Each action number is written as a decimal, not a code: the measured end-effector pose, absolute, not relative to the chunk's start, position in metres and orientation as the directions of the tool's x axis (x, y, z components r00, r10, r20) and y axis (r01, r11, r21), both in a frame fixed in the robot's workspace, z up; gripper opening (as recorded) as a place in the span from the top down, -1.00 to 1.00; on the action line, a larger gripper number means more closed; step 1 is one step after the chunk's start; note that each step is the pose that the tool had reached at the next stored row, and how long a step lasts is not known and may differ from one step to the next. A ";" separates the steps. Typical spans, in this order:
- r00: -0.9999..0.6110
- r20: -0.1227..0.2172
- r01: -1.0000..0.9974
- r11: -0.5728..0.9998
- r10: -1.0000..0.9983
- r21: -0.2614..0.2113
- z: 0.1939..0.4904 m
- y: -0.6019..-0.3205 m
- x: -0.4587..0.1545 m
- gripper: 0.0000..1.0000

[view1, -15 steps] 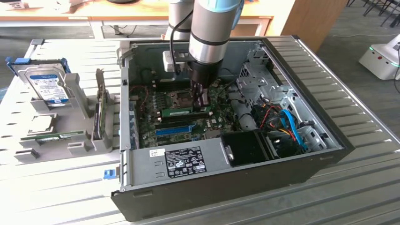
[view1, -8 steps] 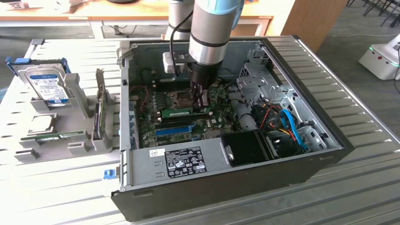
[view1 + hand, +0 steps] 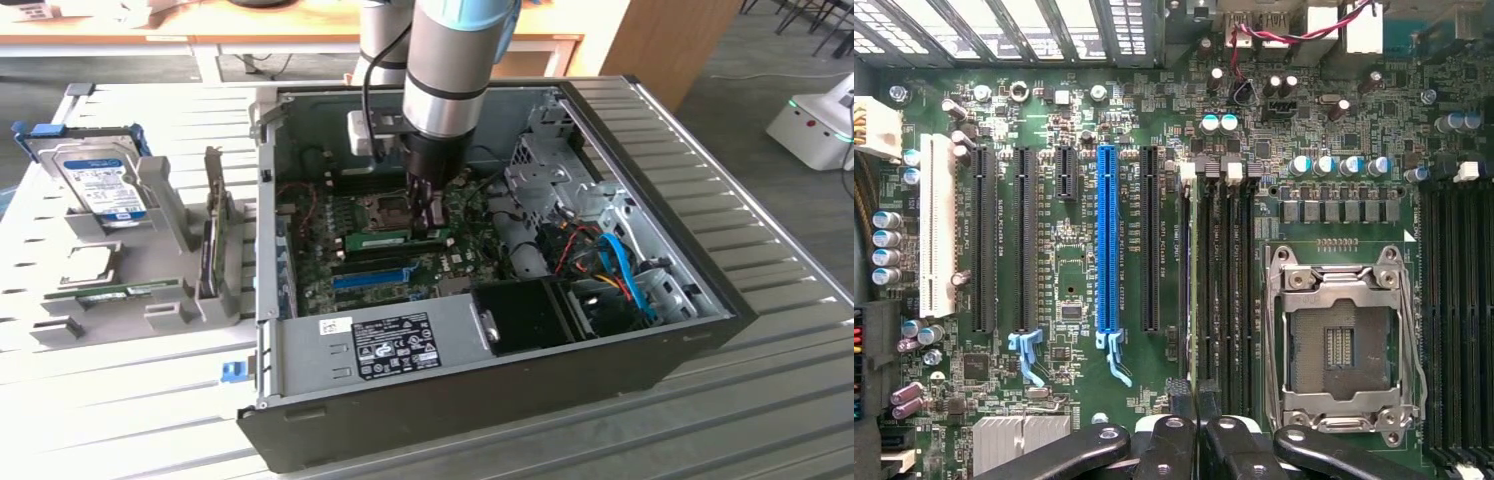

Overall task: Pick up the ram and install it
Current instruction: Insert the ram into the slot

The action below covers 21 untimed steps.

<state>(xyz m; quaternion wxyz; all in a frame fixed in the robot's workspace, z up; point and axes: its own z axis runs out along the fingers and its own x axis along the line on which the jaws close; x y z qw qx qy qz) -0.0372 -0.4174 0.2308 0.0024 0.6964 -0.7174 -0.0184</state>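
Observation:
The ram is a thin green stick standing on edge in a memory slot on the motherboard inside the open computer case. In the wrist view the ram is seen edge-on as a narrow strip running along the slot beside the black memory slots. My gripper reaches straight down into the case at the end of the stick toward the exterior view's right. Its black fingertips are pressed together at that end of the stick, so the gripper is shut on it.
A long blue slot and black slots lie beside the ram; the CPU socket is on the other side. Orange and blue cables fill the case's corner. A grey holder with a hard drive stands outside.

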 end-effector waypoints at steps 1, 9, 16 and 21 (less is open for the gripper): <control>-0.030 -0.022 -0.999 0.029 -0.999 0.030 0.231 -0.417 -0.037 0.76; -0.030 -0.027 -0.999 0.029 -0.999 0.030 0.231 -0.417 -0.037 0.76; -0.030 -0.027 -0.999 0.029 -0.999 0.030 0.231 -0.418 -0.037 0.76; -0.030 -0.027 -0.999 0.029 -0.999 0.030 0.231 -0.418 -0.037 0.76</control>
